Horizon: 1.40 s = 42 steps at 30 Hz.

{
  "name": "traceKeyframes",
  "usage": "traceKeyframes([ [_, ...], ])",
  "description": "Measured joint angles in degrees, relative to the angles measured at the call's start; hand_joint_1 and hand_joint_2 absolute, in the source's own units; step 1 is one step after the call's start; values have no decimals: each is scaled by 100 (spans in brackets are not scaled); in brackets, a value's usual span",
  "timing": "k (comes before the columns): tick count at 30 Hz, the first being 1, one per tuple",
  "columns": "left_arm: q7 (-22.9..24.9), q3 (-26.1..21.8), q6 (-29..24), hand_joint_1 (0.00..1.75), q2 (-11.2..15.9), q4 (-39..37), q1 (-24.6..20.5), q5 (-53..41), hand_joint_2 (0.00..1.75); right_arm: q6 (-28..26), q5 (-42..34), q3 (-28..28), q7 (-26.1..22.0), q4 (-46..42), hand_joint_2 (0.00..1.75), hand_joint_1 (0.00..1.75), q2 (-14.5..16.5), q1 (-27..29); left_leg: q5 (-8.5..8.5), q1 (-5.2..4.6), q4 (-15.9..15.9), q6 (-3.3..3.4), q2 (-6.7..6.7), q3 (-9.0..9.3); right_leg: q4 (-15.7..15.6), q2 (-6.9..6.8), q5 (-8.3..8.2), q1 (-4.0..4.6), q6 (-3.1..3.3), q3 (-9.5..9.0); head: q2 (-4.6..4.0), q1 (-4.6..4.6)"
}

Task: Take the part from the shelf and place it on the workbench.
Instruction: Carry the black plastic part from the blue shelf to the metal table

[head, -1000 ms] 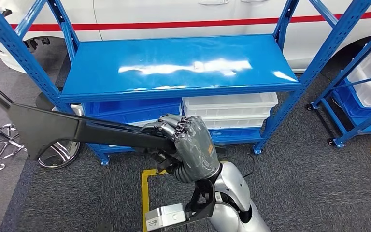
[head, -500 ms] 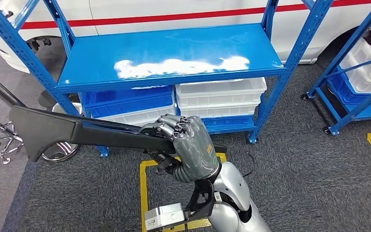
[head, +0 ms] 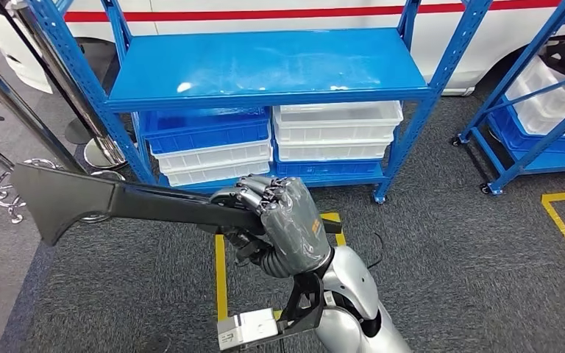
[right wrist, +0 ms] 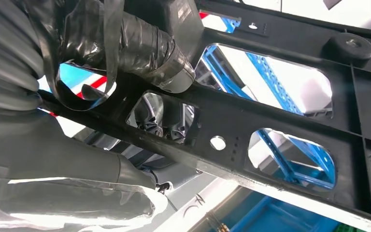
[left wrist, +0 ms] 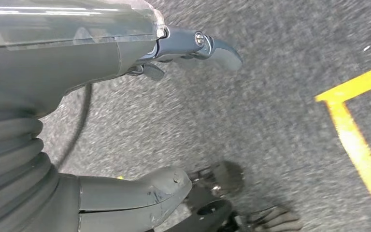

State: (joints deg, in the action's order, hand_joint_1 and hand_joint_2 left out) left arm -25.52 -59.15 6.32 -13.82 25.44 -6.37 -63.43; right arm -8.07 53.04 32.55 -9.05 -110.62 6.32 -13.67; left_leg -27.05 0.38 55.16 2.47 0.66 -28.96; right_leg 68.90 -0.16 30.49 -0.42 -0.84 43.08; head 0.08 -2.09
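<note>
A long black plastic part (head: 118,198) with a wide flat end at the left is held in my right hand (head: 283,220), low in front of me and reaching out to my left. The right wrist view looks along the part's ribbed underside (right wrist: 280,121), with cut-outs, and the fingers of my right hand (right wrist: 140,48) wrap its edge. The blue shelf (head: 265,66) stands ahead with a bare top board. My left hand (left wrist: 67,58) hangs over grey carpet, with its fingers apart and nothing in them.
White bins (head: 335,132) and blue bins (head: 206,129) fill the lower shelf. A second blue rack (head: 537,110) with bins stands at the right. Chrome stands (head: 15,191) and a dark post (head: 15,95) are at the left. Yellow tape (head: 221,272) marks the carpet. A white vehicle (head: 265,11) is behind.
The whole view has shifted: the shelf now looks farther off and more of its lower bins show. My right hand still holds the part in the same pose.
</note>
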Motion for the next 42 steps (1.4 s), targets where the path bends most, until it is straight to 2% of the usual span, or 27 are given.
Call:
traceKeyframes([
  [1,0,1,0,0,0,0,2,0,175,0,-1,0,0,2,175,175,-1,1,74,-5,22,-2,5,-108,365,0,137,-2,-12,40,0,0],
  [3,1,1,0,0,1,0,3,0,175,0,0,0,0,11,175,175,-4,2,207,-12,97,-16,17,-360,718,0,-43,-2,-15,-77,-1,-1],
  [5,1,1,0,0,0,0,1,1,175,-1,1,0,0,24,175,175,-6,2,317,-17,199,-43,19,-594,285,2,-300,1,24,-601,-1,-1],
  [7,0,4,0,0,-1,0,1,2,175,-4,-1,2,-1,26,175,175,-3,-1,409,-30,275,-89,5,-734,-601,6,-120,29,88,-1285,0,-4],
  [9,3,7,1,0,-1,0,2,2,175,-19,-9,4,-8,28,175,175,-2,5,520,-26,279,-154,-2,-785,-1083,9,53,71,146,-1566,-1,-4],
  [11,13,7,-1,0,3,-1,15,2,175,-76,-32,4,-51,38,175,175,-19,49,577,-18,271,-223,-19,-842,-1132,-5,-59,63,221,-1471,-1,-3],
  [12,16,7,-6,0,4,-3,27,2,175,-128,-44,4,-92,46,175,175,-32,90,465,-15,335,-254,-31,-897,-1144,-16,-134,48,269,-1396,0,-5],
  [14,6,7,-18,0,5,-14,55,1,175,-260,-48,4,-186,76,175,175,-73,203,-96,5,762,-301,-48,-1039,-1157,-34,-300,26,337,-1215,-1,-7],
  [16,-11,7,-28,0,5,-32,74,-1,175,-342,-21,5,-234,126,175,175,-117,308,-608,20,1483,-337,-46,-1138,-1148,-37,-460,34,353,-1008,-1,-6],
  [17,-16,7,-32,0,5,-38,79,-1,175,-357,-8,5,-242,154,175,175,-138,347,-643,22,1776,-345,-46,-1131,-1136,-40,-541,38,349,-898,-1,-5],
  [18,-19,7,-35,0,6,-44,83,-2,175,-365,0,6,-243,183,175,175,-158,378,-531,23,1930,-347,-46,-1062,-1117,-44,-617,40,340,-784,-1,-7],
  [20,-21,7,-38,0,7,-48,90,-2,175,-372,3,7,-243,224,175,175,-192,420,-173,23,1659,-329,-48,-654,-1056,-45,-753,38,313,-565,-1,-6],
  [21,-23,9,-39,0,9,-48,87,-3,175,-373,6,7,-243,234,175,175,-205,431,-157,19,1255,-310,-51,-322,-1021,-42,-810,41,292,-478,-1,-6],
  [23,-31,15,-42,0,13,-49,72,-3,175,-381,11,9,-245,242,175,175,-218,440,-377,-4,377,-256,-61,284,-985,-45,-920,49,236,-390,0,-6],
  [24,-37,19,-44,0,15,-51,64,-3,175,-389,14,11,-248,246,175,175,-221,441,-480,-23,123,-227,-66,426,-996,-51,-983,46,204,-381,-1,-6],
  [26,-45,20,-48,0,15,-61,66,-3,175,-403,14,19,-251,262,175,175,-231,444,-411,-33,29,-156,-56,397,-1046,-56,-1103,31,135,-374,-1,-5],
  [28,-46,20,-50,0,15,-76,77,-2,175,-409,14,25,-251,276,175,175,-248,453,-250,-14,11,-71,-26,272,-927,-30,-895,19,77,-288,0,-2],
  [31,-48,21,-52,0,16,-84,79,-2,175,-411,14,26,-250,282,175,175,-275,469,-6,-19,24,18,2,-11,-1,-9,22,1,29,-66,-1,-2],
  [32,-48,22,-52,0,16,-85,79,-2,175,-410,15,26,-248,284,175,175,-283,471,76,-28,44,22,5,-128,356,-9,168,0,21,-33,-1,-3],
  [33,-45,22,-52,0,16,-85,79,-2,175,-409,17,26,-247,286,175,175,-292,473,150,-36,72,16,8,-249,576,-9,134,1,22,-62,-1,-3],
  [34,-41,22,-53,0,16,-85,79,-2,175,-409,23,26,-245,288,175,175,-299,474,220,-44,108,8,10,-381,625,-8,-16,3,35,-178,0,-3],
  [35,-37,22,-54,0,16,-85,78,-2,175,-408,34,27,-244,288,175,175,-304,475,283,-53,147,-1,11,-505,481,-7,-183,7,59,-390,0,-3],
  [36,-33,23,-54,0,14,-85,77,-2,175,-408,49,30,-243,287,175,175,-308,474,338,-59,187,-12,10,-607,164,-6,-255,16,97,-701,0,-4],
  [37,-32,24,-55,0,12,-85,77,-2,175,-409,67,34,-243,286,175,175,-310,471,385,-71,224,-29,4,-687,-277,-6,-206,32,136,-1056,0,-4],
  [39,-33,26,-57,0,8,-85,75,-1,175,-416,90,43,-244,285,175,175,-310,464,490,-74,250,-85,-1,-762,-967,-4,23,72,191,-1539,0,-5],
  [40,-33,26,-59,0,8,-85,74,0,175,-422,93,45,-247,286,175,175,-311,461,551,-69,240,-121,-2,-780,-1131,-3,69,92,210,-1610,-1,-4],
  [42,-35,25,-67,0,9,-85,81,1,175,-433,84,46,-263,289,175,175,-313,462,592,-51,240,-189,-14,-828,-1198,-20,-49,76,272,-1538,0,-4],
])
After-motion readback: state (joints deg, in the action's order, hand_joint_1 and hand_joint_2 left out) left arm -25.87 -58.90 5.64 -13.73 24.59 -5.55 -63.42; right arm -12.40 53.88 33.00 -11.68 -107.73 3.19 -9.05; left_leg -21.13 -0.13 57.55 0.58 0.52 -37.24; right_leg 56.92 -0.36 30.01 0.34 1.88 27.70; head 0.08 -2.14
